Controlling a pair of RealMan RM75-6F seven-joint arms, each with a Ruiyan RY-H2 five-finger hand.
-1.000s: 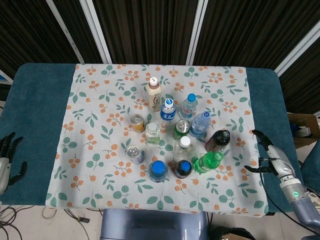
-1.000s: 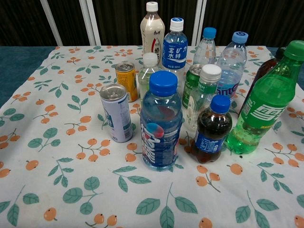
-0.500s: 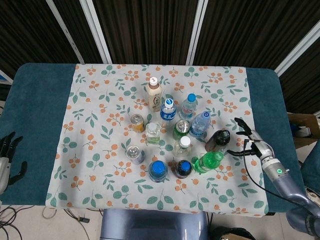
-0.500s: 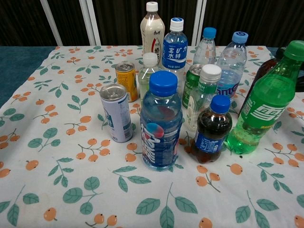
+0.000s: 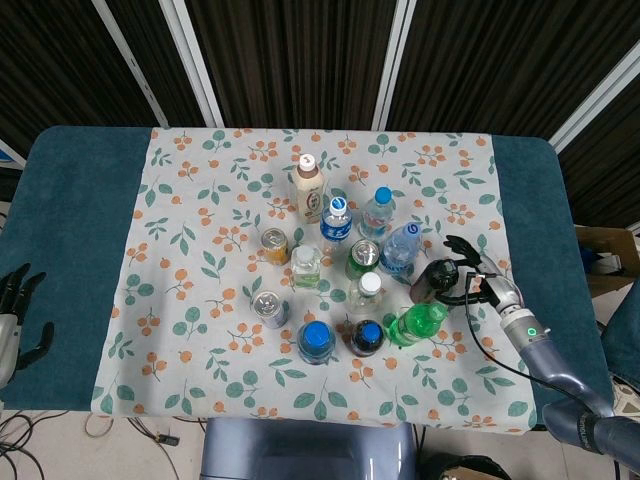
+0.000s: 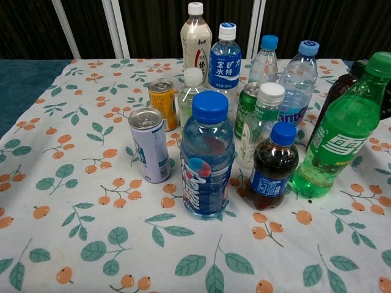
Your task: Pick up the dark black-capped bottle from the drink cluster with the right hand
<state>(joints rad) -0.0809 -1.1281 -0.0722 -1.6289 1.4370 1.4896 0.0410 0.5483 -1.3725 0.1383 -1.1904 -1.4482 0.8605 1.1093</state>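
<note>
The dark black-capped bottle (image 5: pixel 436 281) stands at the right edge of the drink cluster, leaning a little in the head view. In the chest view only its dark brown side (image 6: pixel 334 102) shows, behind the green bottle. My right hand (image 5: pixel 470 283) is right beside the bottle on its right, fingers spread toward the cap and body; I cannot tell whether they touch it. Nothing is in its grasp. My left hand (image 5: pixel 14 318) hangs off the table's left front edge, fingers apart and holding nothing.
A green bottle (image 5: pixel 418 322) stands just in front of the dark one, and a clear blue-capped bottle (image 5: pixel 401 248) just behind it. A small blue-capped cola (image 6: pixel 272 166), a white-capped bottle (image 6: pixel 263 122), cans and more bottles crowd the left. Bare floral cloth (image 5: pixel 500 200) lies to the right.
My right hand has come in from the table's right front edge, leftward and up to the dark bottle. The bottles and the left hand have stayed put.
</note>
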